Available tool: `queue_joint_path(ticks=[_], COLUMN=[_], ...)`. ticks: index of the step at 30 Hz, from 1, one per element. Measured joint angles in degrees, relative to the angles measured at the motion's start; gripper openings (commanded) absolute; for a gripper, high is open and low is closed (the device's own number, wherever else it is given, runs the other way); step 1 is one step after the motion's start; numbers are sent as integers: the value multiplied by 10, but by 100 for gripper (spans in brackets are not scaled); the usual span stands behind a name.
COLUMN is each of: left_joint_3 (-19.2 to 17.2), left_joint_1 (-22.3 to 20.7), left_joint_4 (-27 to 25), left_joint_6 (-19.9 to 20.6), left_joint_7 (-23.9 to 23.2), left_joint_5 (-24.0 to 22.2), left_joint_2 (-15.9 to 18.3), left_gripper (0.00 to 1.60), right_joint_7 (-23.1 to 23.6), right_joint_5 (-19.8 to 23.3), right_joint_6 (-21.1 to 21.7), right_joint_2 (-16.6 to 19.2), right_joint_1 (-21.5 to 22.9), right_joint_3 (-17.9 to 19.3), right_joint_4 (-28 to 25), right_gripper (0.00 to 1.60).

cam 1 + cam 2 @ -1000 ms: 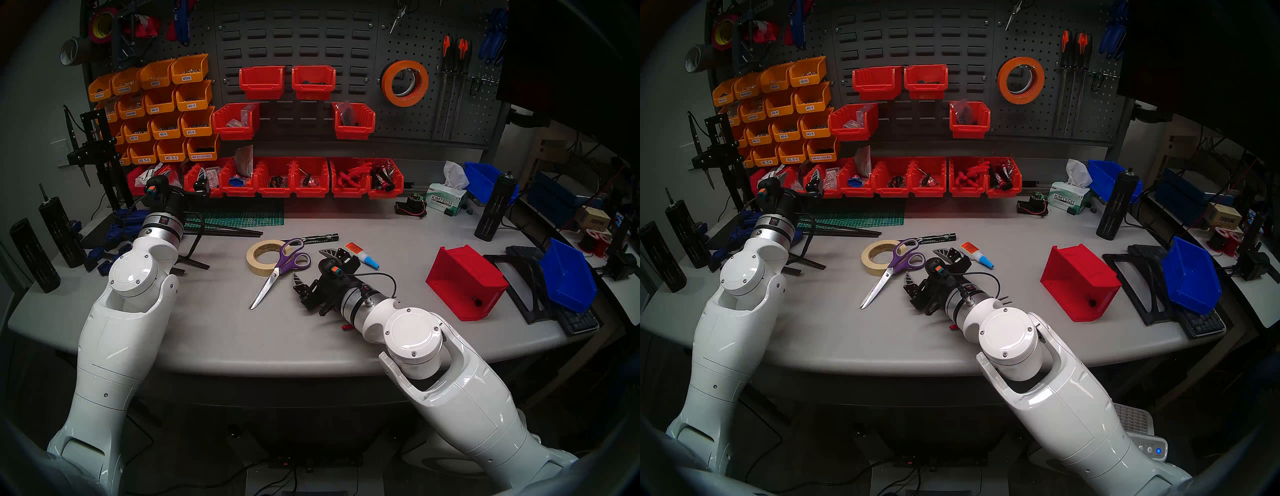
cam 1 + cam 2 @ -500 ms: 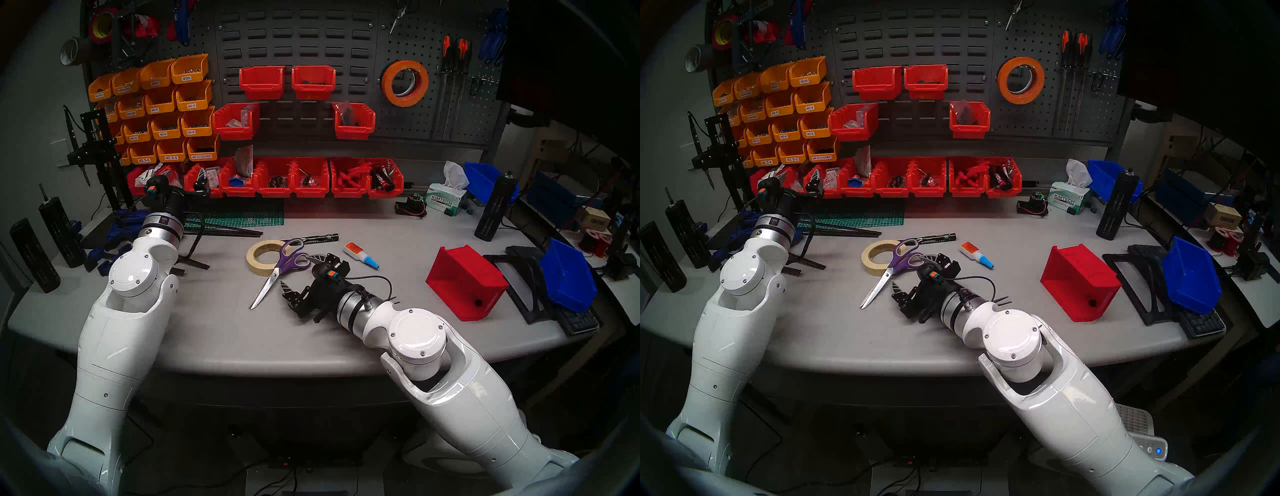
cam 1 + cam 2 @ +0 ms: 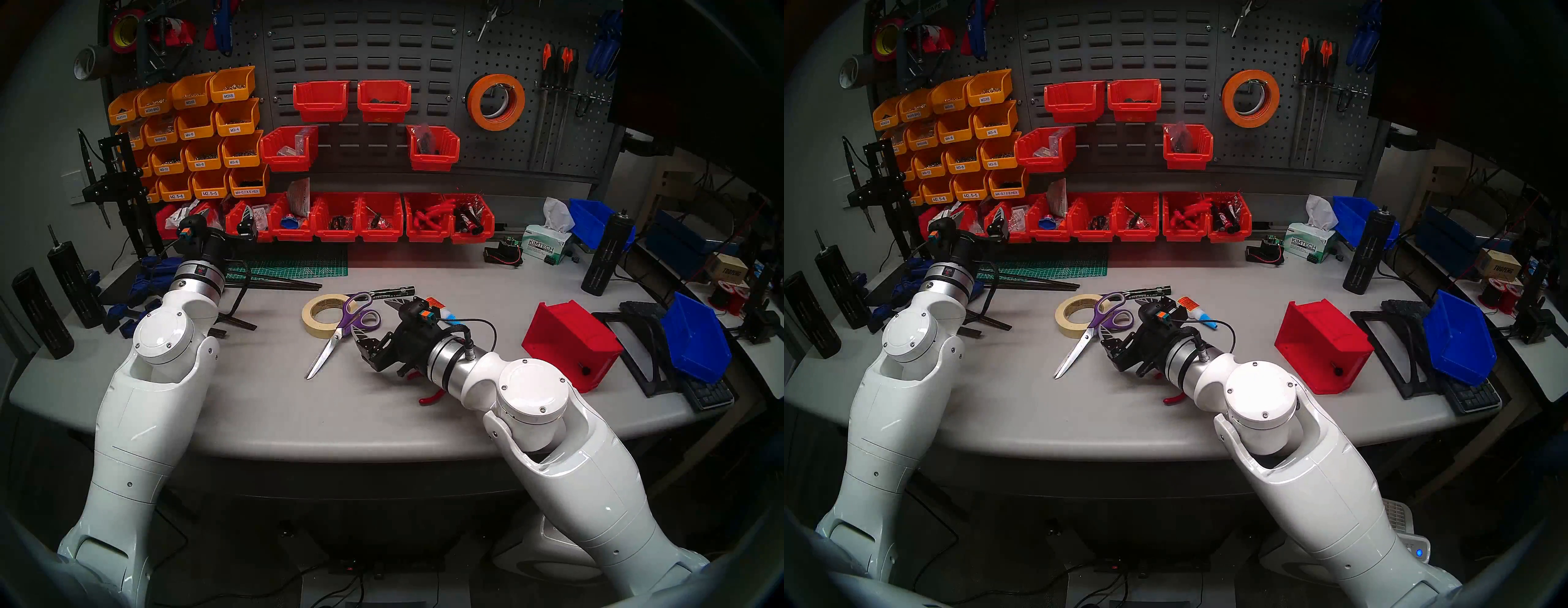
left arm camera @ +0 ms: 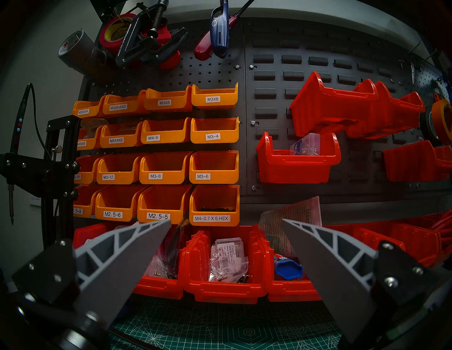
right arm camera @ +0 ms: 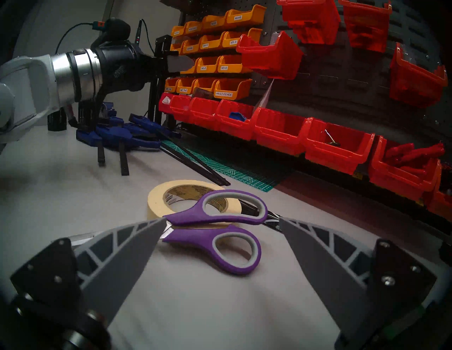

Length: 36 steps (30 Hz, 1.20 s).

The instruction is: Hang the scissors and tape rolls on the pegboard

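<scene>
The purple-handled scissors (image 3: 339, 335) (image 5: 195, 238) lie on the table, with one handle resting on the cream tape roll (image 3: 312, 325) (image 5: 156, 202). My right gripper (image 3: 369, 315) (image 5: 223, 220) is open, low over the table, and the scissor handles lie just in front of and between its fingertips. An orange tape roll (image 3: 474, 102) (image 3: 1227, 99) hangs on a hook of the pegboard (image 3: 509, 148) (image 3: 1263, 144), and a black roll (image 4: 427, 122) appears to hang behind it. My left gripper (image 3: 248, 225) (image 4: 226, 220) is open and empty in front of the red bins.
Red pliers (image 3: 430, 397) lie under my right wrist. A black marker (image 3: 390, 292) and a glue bottle (image 3: 445, 314) lie just beyond the scissors. A red bin (image 3: 568, 344) lies on its side to the right. Small metal scissors (image 3: 488, 17) hang high on the pegboard.
My right gripper rose and turned a little near the scissor handles. More of the red pliers under its wrist came into view. The left arm has not moved.
</scene>
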Motion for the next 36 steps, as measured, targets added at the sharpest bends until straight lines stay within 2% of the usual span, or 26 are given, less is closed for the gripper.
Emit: queue_joint_path(ticks=[6, 17, 25, 36], left_joint_3=[0, 0, 0, 0], left_joint_1=[0, 0, 0, 0], left_joint_4=[0, 0, 0, 0], left_joint_6=[0, 0, 0, 0], left_joint_7=[0, 0, 0, 0], left_joint_5=[0, 0, 0, 0], left_joint_2=[0, 0, 0, 0], left_gripper=[160, 160, 160, 160], right_joint_7=[18, 30, 31, 24], right_joint_5=[22, 57, 77, 77], right_joint_6=[17, 7, -4, -11], right_joint_2=[-4, -26, -58, -90], right_joint_1=[4, 7, 31, 77], right_joint_3=[3, 17, 15, -2], right_joint_4=[-1, 7, 48, 99], right_gripper=[160, 160, 160, 160])
